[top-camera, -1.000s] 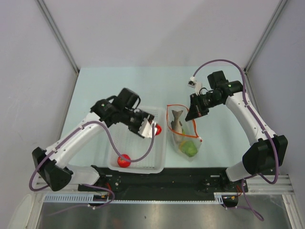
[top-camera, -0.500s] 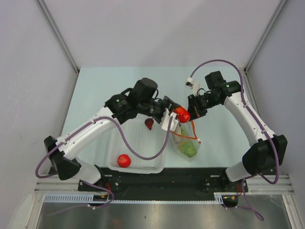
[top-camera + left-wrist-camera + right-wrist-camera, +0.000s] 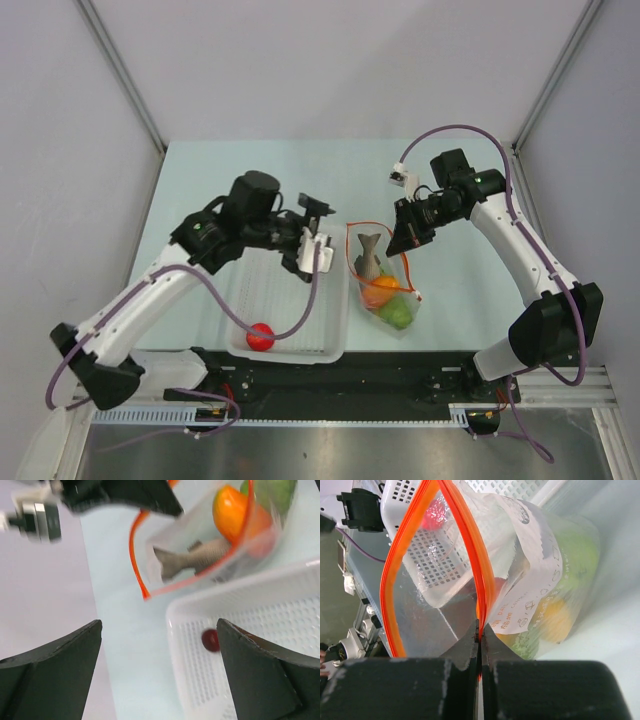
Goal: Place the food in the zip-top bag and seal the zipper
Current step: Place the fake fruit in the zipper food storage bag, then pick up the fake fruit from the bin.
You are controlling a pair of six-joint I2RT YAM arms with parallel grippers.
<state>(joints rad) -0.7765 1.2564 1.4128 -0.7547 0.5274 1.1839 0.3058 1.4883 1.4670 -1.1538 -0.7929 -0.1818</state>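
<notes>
Right now, on the pale green table (image 3: 190,200), the white perforated basket (image 3: 338,310) sits under my left arm. My left gripper (image 3: 318,232) hangs over the basket's far right corner, jaws spread wide with nothing between them. Just to the right of the basket lies the zip-top bag (image 3: 535,580), its mouth toward the far side. It is just beside my left gripper and not touched by it.

My right gripper (image 3: 407,243) is at the right side of that mouth, jaws pressed together on the zipper (image 3: 469,542). The orange-red strip stands open as a wide loop.

Inside the bag I count four foods:
- one grey fish (image 3: 370,255), nearest the mouth
- one orange round fruit (image 3: 380,290), just on the near side of the fish
- one green ball fruit (image 3: 398,313), at the bottom
- one leafy green piece, beside the fish

The basket holds two:
- one red round fruit (image 3: 261,336), by the near wall
- one small dark red piece (image 3: 210,640), near the far right corner, blurred in my left wrist view
</notes>
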